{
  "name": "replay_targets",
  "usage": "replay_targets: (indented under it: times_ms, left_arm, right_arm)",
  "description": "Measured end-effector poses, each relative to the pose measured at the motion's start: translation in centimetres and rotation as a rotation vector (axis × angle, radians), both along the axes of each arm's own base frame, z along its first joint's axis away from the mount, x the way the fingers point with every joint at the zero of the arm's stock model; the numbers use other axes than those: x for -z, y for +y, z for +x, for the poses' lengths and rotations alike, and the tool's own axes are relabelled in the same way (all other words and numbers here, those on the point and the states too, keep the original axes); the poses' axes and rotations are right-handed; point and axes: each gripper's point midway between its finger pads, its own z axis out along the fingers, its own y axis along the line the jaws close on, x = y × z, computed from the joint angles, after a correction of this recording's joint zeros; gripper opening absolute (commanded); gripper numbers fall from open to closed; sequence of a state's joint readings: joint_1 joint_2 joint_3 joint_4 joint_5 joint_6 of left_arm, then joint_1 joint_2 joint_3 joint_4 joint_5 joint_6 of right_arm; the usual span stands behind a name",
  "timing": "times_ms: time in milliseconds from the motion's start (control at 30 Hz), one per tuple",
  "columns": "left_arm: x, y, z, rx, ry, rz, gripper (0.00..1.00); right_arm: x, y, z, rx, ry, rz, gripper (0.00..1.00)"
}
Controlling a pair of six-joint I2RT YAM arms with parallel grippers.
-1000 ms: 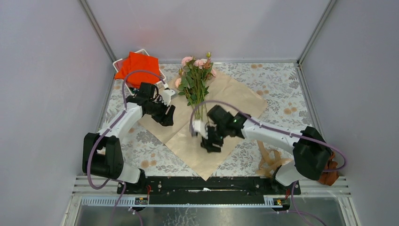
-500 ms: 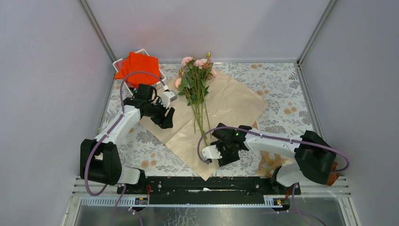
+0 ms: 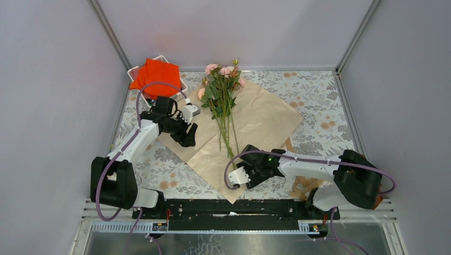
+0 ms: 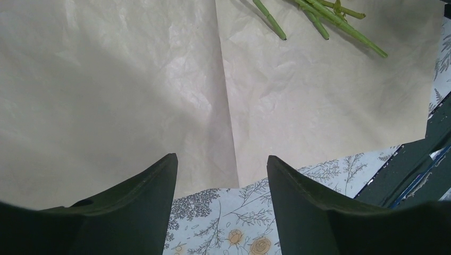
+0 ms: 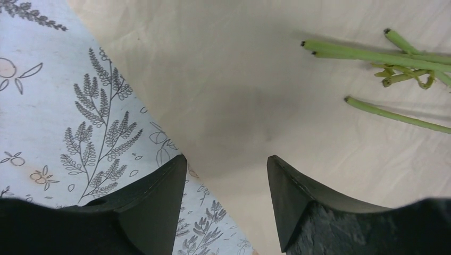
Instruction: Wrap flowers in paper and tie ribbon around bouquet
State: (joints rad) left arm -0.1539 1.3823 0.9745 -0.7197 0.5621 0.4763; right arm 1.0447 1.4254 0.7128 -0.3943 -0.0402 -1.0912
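On the paper (image 3: pixel 260 114), flowers (image 3: pixel 220 87) lying loose. Over its left edge, left hand (image 4: pixel 220 159) apart, empty; over its near edge, right hand (image 5: pixel 226 159) apart, empty.

No legible text, seemingly, anywhere.

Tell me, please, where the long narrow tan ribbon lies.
Top view: the ribbon lies at the table's near right, partly under the right arm, beside the kraft paper sheet.

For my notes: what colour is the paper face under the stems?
Tan kraft-brown; the paper shows best in the top external view.
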Motion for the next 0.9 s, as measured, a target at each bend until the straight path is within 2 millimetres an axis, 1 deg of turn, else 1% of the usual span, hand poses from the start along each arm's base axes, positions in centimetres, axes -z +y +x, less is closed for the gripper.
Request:
replay_targets:
  times_ms: [300, 500, 667, 800, 900]
  left_arm:
    - [0.1, 0.0, -0.2, 0.005, 0.001, 0.002, 0.7]
    - [0.1, 0.0, -0.2, 0.005, 0.001, 0.003, 0.7]
    - [0.1, 0.1, -0.2, 0.007, -0.001, 0.003, 0.7]
    - [0.1, 0.1, -0.2, 0.007, -0.001, 0.003, 0.7]
    - [0.1, 0.1, -0.2, 0.007, -0.001, 0.004, 0.7]
  right_arm:
    - [-0.3, 0.7, 1.0, -0.003, -0.068, 0.05, 0.64]
    - [-0.3, 1.0, 0.6, -0.016, -0.056, 0.063, 0.64]
    - [-0.2, 2.0, -0.8, -0.07, -0.033, 0.078, 0.64]
    - [-0.1, 3.3, -2.9, -0.148, -0.004, 0.086, 0.64]
    - [-0.1, 4.3, -5.0, -0.204, 0.05, 0.096, 0.65]
